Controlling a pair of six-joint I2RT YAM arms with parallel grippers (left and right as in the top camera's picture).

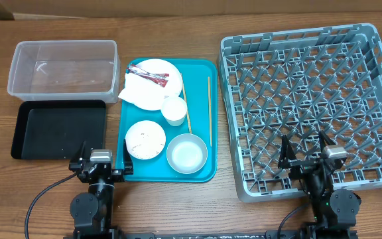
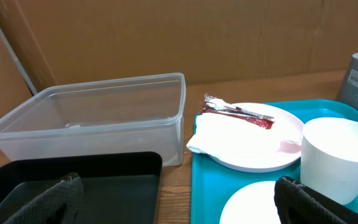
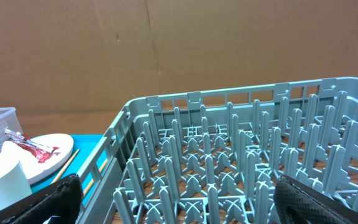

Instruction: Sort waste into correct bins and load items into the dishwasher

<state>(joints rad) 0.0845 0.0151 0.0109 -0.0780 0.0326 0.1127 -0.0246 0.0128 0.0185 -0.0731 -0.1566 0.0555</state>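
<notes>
1. White and crumpled, the paper napkin (image 1: 136, 93) lies on the far round plate (image 1: 161, 68) of the teal tray (image 1: 197, 113). The red-and-white wrapper (image 1: 148, 77) lies across both.
2. Dark brownish specks mark the small plate (image 1: 152, 133) at the tray's near left.
3. The white cup (image 1: 174, 109) stands upright between the two plates. The round bowl (image 1: 187, 153) sits at the tray's near edge, just beside the small plate.
4. Two wooden chopsticks (image 1: 209, 113) lie apart on the tray's right half, both running front to back.
5. The clear plastic tub (image 1: 65, 44) stands to the left of the tray at the far side. The black tray (image 1: 58, 129) lies just in front of the tub. Nothing shows in the black tray.
6. The grey dish rack (image 1: 310, 99) sits to the right of the teal tray with no dishes among its pegs.
7. The left gripper (image 1: 103, 151) hangs at the table's near edge between the black tray and the teal tray. Its fingers (image 2: 48, 199) are spread wide and grasp nothing.
8. The right gripper (image 1: 305, 149) hangs over the rack's near wall. Its fingers (image 3: 42, 202) are likewise spread and bare.
</notes>
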